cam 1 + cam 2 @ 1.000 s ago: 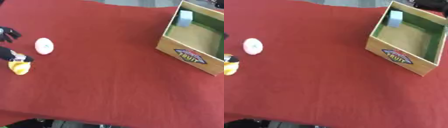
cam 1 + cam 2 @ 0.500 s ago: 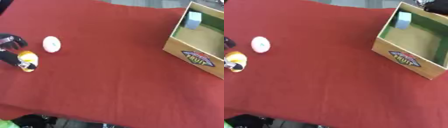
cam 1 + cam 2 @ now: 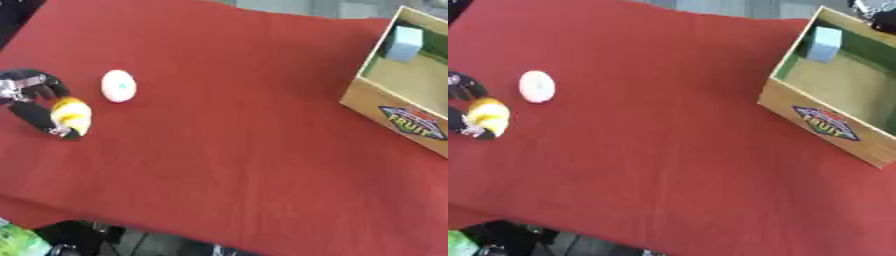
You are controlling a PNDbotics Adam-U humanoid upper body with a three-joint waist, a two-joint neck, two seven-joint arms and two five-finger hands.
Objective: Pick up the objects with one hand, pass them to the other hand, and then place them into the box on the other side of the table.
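Surroundings: we see a red cloth-covered table (image 3: 236,150) with open cloth between the things at the left edge and the box at the right
Box: one tan wooden box with a green inner wall and a "FRUIT" label (image 3: 833,102), at the far right, open on top
Inside the box: one pale blue block (image 3: 825,44), by the far wall
Objects left to move: two, a white egg-shaped object (image 3: 118,85) lying free, and a yellow rounded object (image 3: 72,114) just beside it
Left hand (image 3: 33,102): our black fingers curl round the yellow object, at the left edge
Right hand: only a dark corner shows above the box, fingers unreadable
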